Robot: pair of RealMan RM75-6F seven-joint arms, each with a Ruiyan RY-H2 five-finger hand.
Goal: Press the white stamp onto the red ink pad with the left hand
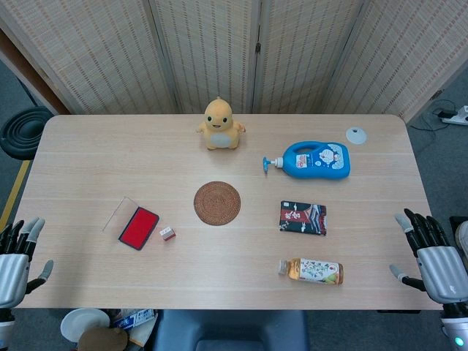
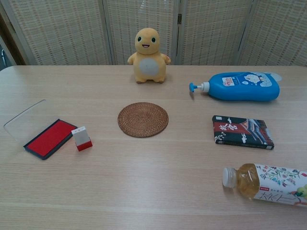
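A pale wood-grain table (image 1: 88, 153) holds one of each thing. The red ink pad (image 2: 49, 138) is a flat rectangle in a dark frame with a clear lid (image 2: 23, 120) folded open behind it, at the near left. The white stamp (image 2: 81, 138), a small block with a red base, stands upright just right of the pad, apart from it. A round woven coaster (image 2: 143, 119) sits mid-table; a yellow plush toy (image 2: 148, 55) is beyond it. To the right lie one blue pump bottle (image 2: 242, 86), one dark flat box (image 2: 242, 132) and one clear tea bottle (image 2: 268, 183). The left hand (image 1: 16, 256) and right hand (image 1: 433, 256) hover at the near table edges, fingers spread, holding nothing.
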